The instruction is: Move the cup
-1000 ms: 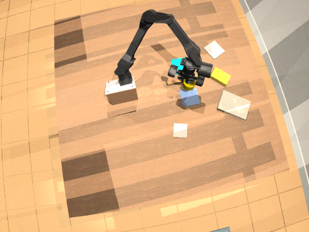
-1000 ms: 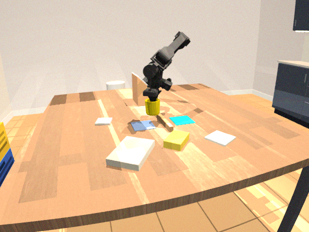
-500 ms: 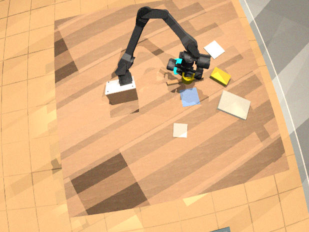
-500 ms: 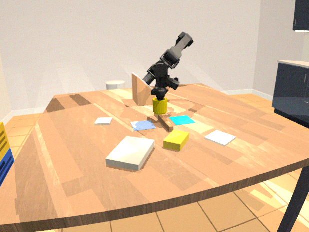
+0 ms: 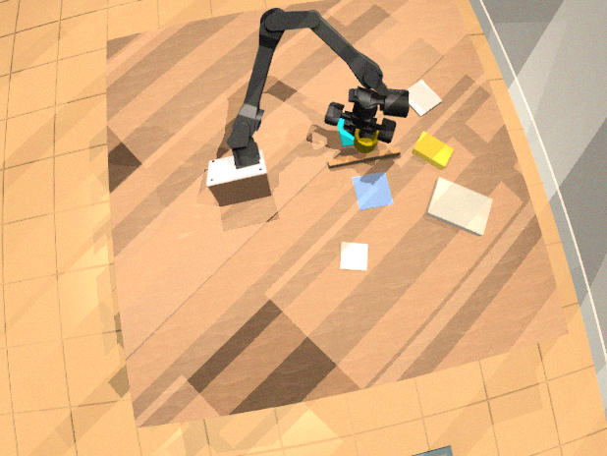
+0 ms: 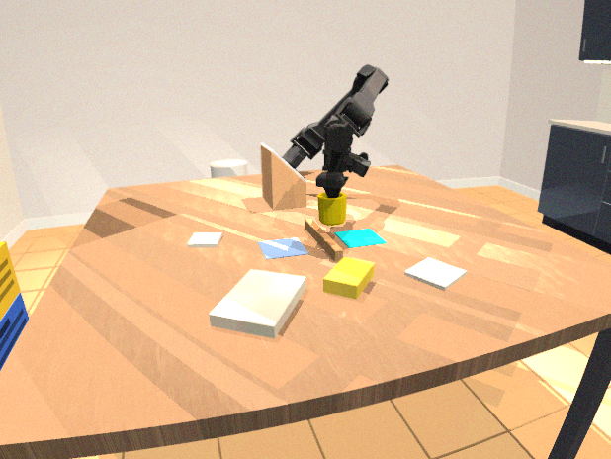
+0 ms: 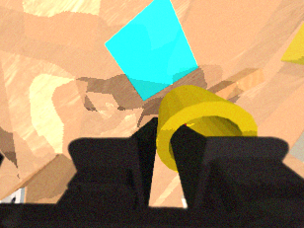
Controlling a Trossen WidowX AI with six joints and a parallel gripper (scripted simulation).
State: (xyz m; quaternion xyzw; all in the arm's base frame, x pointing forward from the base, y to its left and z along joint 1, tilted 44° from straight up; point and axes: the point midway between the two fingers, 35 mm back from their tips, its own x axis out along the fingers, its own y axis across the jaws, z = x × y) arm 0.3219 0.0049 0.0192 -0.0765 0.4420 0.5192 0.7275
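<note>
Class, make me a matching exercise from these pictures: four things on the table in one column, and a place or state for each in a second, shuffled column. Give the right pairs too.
Things:
1. yellow cup
2. cyan pad
3. wooden bar
4. yellow block

Places or states:
A. lying between the two coloured pads
B. flat on the table, nothing resting on it
C. between the large and the small white slab
D. gripped at its rim

Pairs: 1-D, 2-B, 3-A, 4-C
</note>
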